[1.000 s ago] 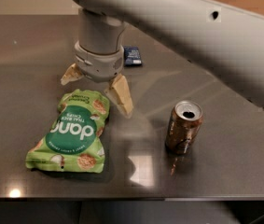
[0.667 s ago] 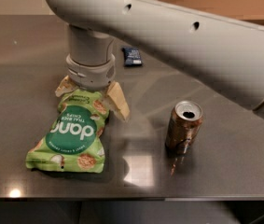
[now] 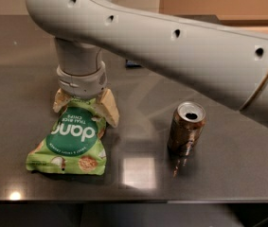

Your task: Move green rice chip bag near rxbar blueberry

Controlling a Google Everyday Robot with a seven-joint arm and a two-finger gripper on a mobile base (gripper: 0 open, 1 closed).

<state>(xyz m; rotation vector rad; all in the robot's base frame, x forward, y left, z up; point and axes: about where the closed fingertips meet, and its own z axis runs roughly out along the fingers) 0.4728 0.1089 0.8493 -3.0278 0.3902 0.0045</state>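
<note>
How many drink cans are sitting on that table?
1. The brownish drink can stands upright right of the green rice chip bag; the open end effector straddles the bag's top edge. The arm may hide others behind it.

I count one chip bag point(image 3: 69, 138), one can point(image 3: 186, 128), one gripper point(image 3: 84, 109) down at the bag's top end, and probably one blue bar point(image 3: 133, 64), just a sliver showing behind the arm point(image 3: 181, 46).
</note>
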